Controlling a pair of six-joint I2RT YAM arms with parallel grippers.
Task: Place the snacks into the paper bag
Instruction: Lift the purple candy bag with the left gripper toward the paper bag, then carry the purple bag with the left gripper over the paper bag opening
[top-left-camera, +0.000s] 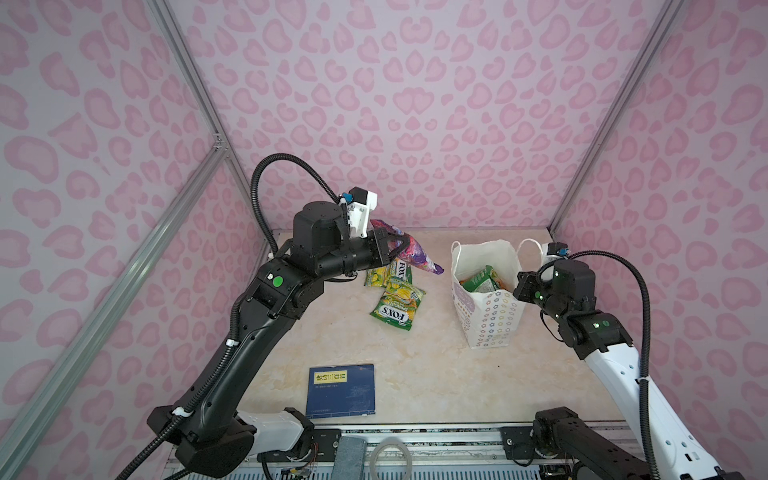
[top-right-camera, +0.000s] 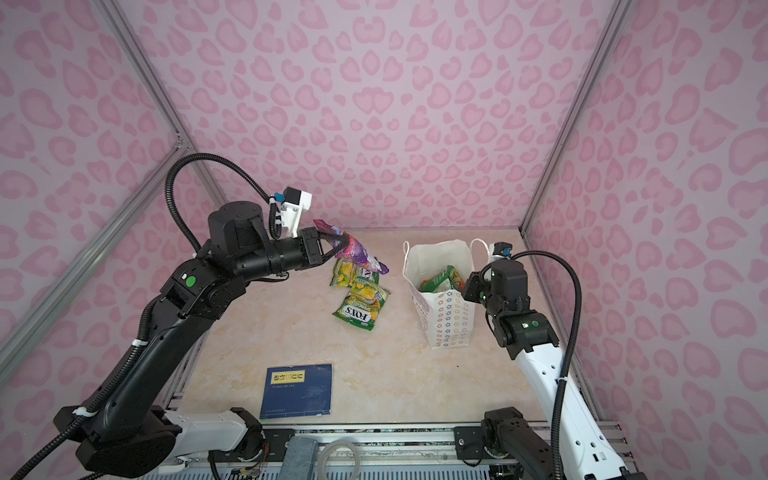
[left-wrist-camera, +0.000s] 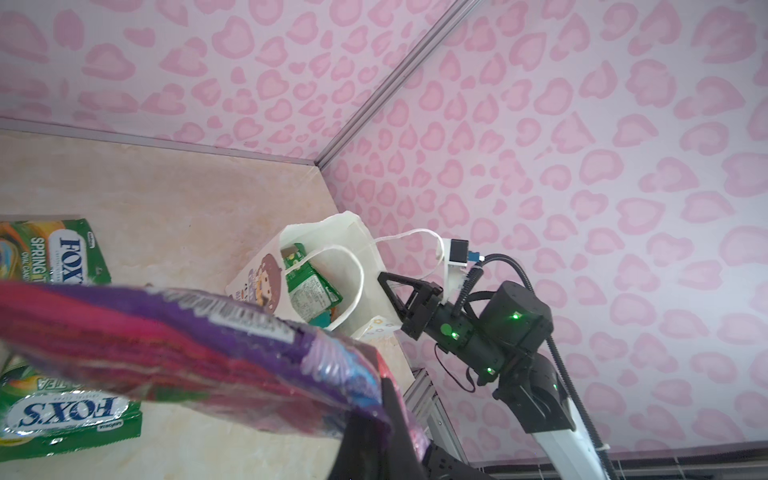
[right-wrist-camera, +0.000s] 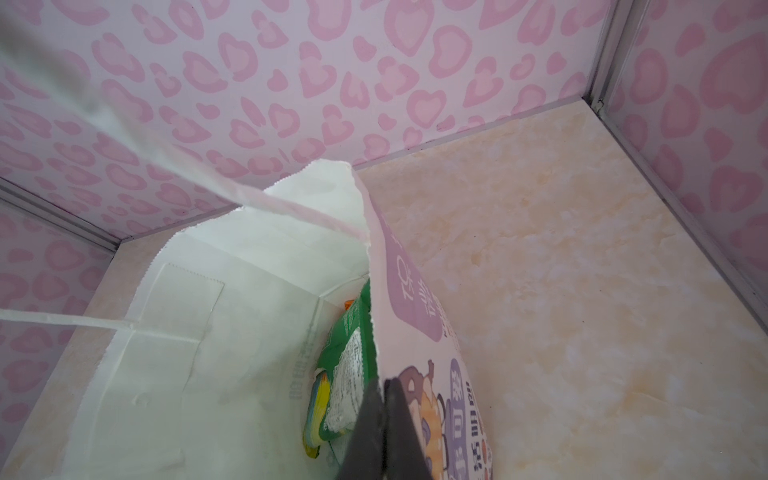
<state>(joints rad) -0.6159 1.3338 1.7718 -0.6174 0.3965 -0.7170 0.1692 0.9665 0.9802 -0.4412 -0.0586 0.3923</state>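
Observation:
My left gripper (top-left-camera: 400, 246) is shut on a purple snack packet (top-left-camera: 417, 255), which hangs in the air over the back of the table, left of the paper bag; the wrist view shows the packet (left-wrist-camera: 187, 332) pinched between the jaws. Two green-yellow FOX'S packets (top-left-camera: 395, 313) lie on the table under it, also in a top view (top-right-camera: 359, 311). The white paper bag (top-left-camera: 488, 320) stands open with green snacks (top-left-camera: 482, 280) inside. My right gripper (top-left-camera: 519, 286) is shut on the bag's right rim (right-wrist-camera: 376, 316), one finger inside and one outside.
A flat dark-blue book (top-left-camera: 340, 390) with a yellow label lies near the table's front edge. Pink patterned walls with metal frame posts close in the back and both sides. The bag's cord handles (left-wrist-camera: 353, 266) stick up above its mouth.

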